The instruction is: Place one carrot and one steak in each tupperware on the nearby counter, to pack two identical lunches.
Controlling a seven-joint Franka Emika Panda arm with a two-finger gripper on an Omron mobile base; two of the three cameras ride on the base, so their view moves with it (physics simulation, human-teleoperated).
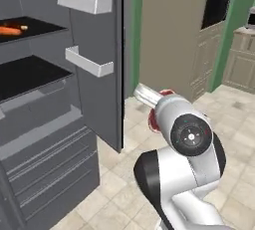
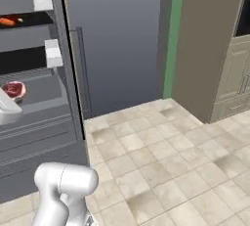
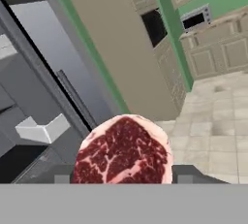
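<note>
One steak | clamped in pincer | beside open fridge | lettering: none

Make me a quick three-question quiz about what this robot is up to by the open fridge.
1. True or false: the gripper holds a steak.
2. What orange food lies on the upper fridge shelf? A) carrot B) orange C) pepper
3. Is the fridge door open or shut?

Key: 1 true. 2 A, the carrot. 3 open.
</note>
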